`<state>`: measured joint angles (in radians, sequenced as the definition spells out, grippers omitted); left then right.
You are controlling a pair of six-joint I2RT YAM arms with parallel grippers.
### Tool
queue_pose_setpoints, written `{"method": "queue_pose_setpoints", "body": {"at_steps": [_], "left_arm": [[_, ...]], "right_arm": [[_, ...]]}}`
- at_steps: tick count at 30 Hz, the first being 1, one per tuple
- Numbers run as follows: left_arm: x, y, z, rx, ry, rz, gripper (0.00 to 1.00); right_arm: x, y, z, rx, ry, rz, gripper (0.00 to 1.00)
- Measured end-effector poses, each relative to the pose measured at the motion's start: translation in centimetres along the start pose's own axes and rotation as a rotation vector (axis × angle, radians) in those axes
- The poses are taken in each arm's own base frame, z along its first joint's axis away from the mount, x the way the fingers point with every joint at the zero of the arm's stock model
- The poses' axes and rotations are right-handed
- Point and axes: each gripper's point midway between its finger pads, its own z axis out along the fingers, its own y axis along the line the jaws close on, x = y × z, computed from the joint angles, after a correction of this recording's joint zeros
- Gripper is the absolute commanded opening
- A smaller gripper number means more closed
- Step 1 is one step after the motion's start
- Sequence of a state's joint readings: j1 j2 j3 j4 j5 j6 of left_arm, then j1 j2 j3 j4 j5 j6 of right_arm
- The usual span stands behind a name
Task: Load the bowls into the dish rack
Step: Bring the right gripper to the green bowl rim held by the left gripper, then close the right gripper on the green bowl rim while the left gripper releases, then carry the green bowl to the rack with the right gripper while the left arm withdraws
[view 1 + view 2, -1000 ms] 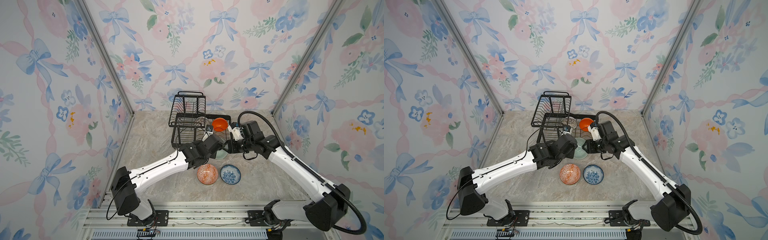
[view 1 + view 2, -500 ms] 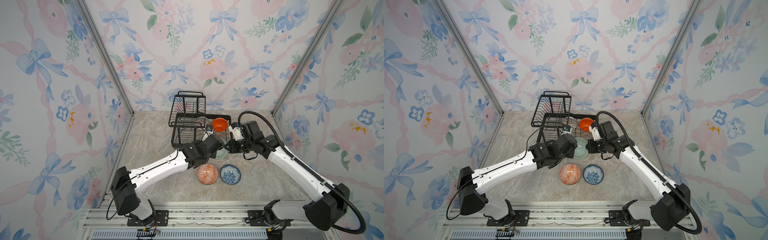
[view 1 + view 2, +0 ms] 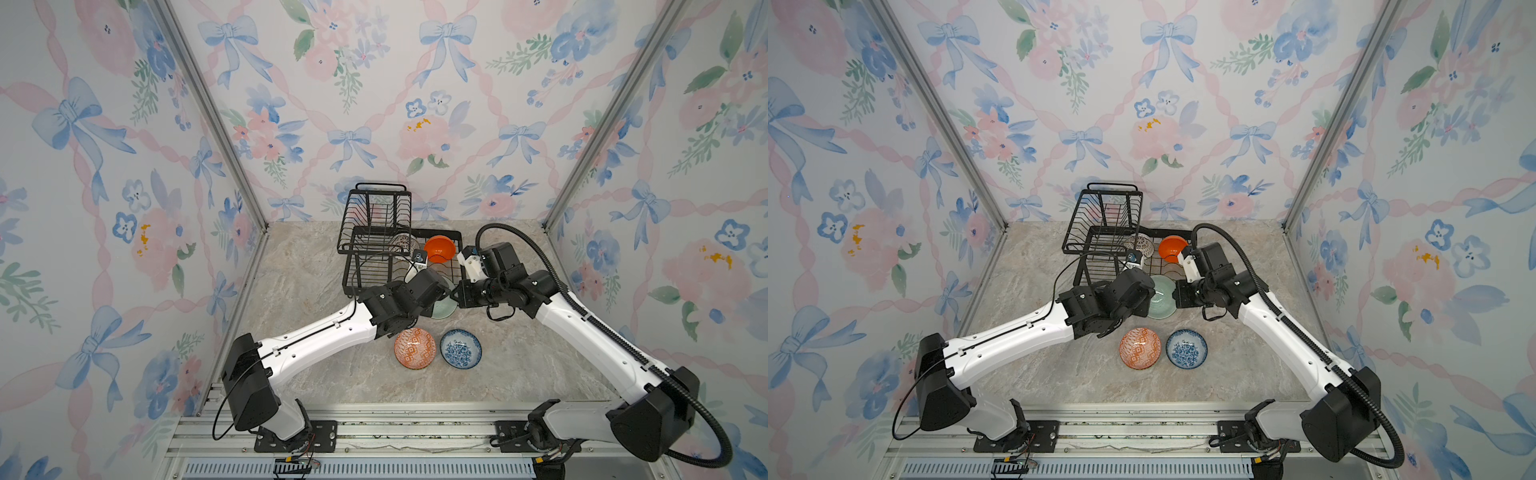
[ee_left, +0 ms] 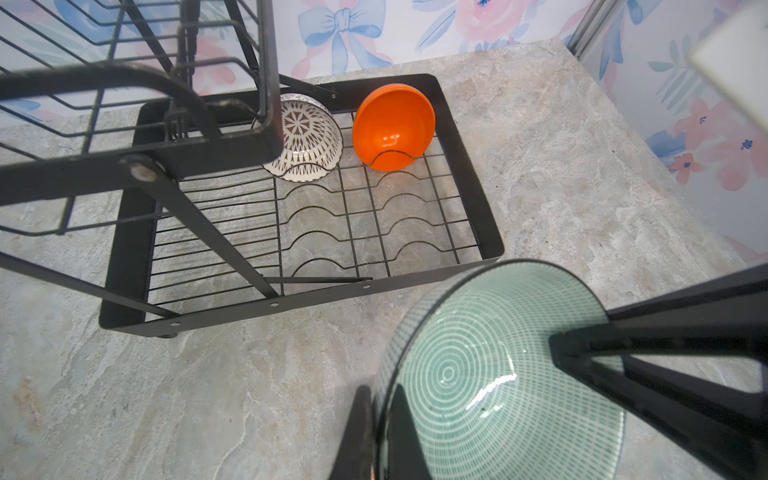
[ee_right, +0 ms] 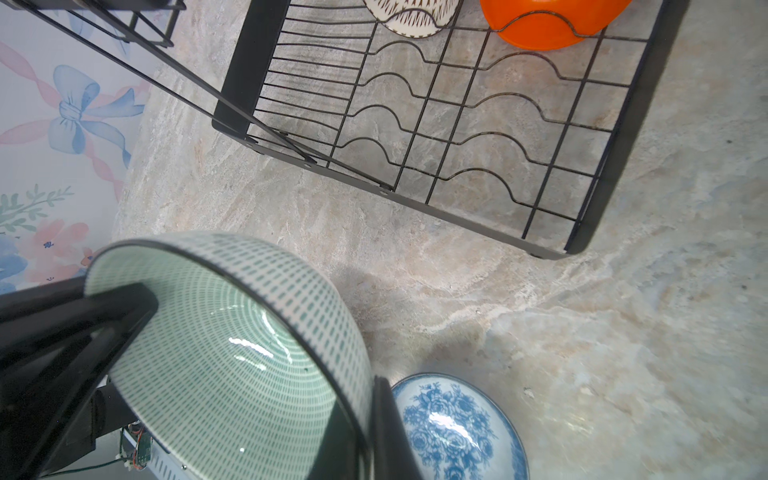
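room: basically a little booth, three walls of floral wallpaper (image 3: pixel 374 83) with blue bows and pink ribbons, and aluminium posts (image 3: pixel 208 112) running up the two back corners
bench (image 3: pixel 519 365): grey-beige marble-look slab, kinda glossy, with a metal rail (image 3: pixel 374 419) along the front where both arm bases bolt on
dish rack (image 4: pixel 316 297): black wire, sits at the back middle of the bench close to the rear wall; the raised upper basket is on its left half
in the rack: white bowl with brown lattice (image 4: pixel 307 141) and plain orange bowl (image 4: pixel 392 126), both stood on edge in the back slots of the lower tray, side by side; the white one is partly tucked under the upper basket
green patterned bowl (image 3: pixel 1160 297): tilted, just in front of the lower tray near its right front corner, caught between the two arms
left pincer (image 4: pixel 380 399): pinching the green bowl's rim, one finger inside and one outside
right pincer (image 5: pixel 370 399): pressed onto the rim on the opposite side, so both have hold of it
loose bowls: orange-white geometric bowl (image 3: pixel 414 348) and blue-white floral bowl (image 3: pixel 460 348) sit upright on the bench nearer the front, just beside each other
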<state>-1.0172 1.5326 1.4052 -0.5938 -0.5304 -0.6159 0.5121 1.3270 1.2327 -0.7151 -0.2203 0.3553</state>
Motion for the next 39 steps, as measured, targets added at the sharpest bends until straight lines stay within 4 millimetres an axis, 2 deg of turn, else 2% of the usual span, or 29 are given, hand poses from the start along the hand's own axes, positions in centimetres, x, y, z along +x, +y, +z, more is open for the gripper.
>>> {"method": "queue_pose_setpoints", "body": {"at_steps": [4,6,11,14,19,25,30,34,39], "left_arm": [[-0.1,-0.5,-0.3,0.022,-0.002,0.004,0.45],[-0.3,-0.8,-0.5,0.035,-0.004,0.004,0.54],[-1.1,-1.4,-1.3,0.063,-0.027,0.005,0.84],[-1.6,-1.2,-1.8,0.067,-0.042,-0.010,0.97],[-1.5,0.3,-2.4,0.055,-0.058,-0.029,0.98],[1.4,4.6,-1.1,-0.032,-0.006,-0.060,0.98],[3.4,7.4,-0.4,-0.087,0.030,-0.088,0.98],[4.7,9.3,-0.2,-0.109,0.053,-0.115,0.98],[6.1,10.3,0.8,-0.118,0.083,-0.134,0.98]], "right_arm": [[0.0,-0.7,-0.3,0.038,-0.009,0.002,0.00],[-0.1,-1.0,-0.7,0.060,-0.024,0.004,0.00],[-0.5,-2.0,-2.0,0.110,-0.070,0.006,0.00],[-0.7,-2.9,-2.1,0.142,-0.082,0.012,0.00],[-1.2,-4.5,-1.9,0.214,-0.099,-0.033,0.00],[-3.7,-5.2,-1.0,0.270,-0.176,-0.131,0.00],[-6.4,-5.1,-0.3,0.335,-0.266,-0.241,0.00],[-8.8,-3.8,0.2,0.369,-0.386,-0.359,0.00],[-11.1,-3.4,2.8,0.415,-0.474,-0.466,0.00]]}}
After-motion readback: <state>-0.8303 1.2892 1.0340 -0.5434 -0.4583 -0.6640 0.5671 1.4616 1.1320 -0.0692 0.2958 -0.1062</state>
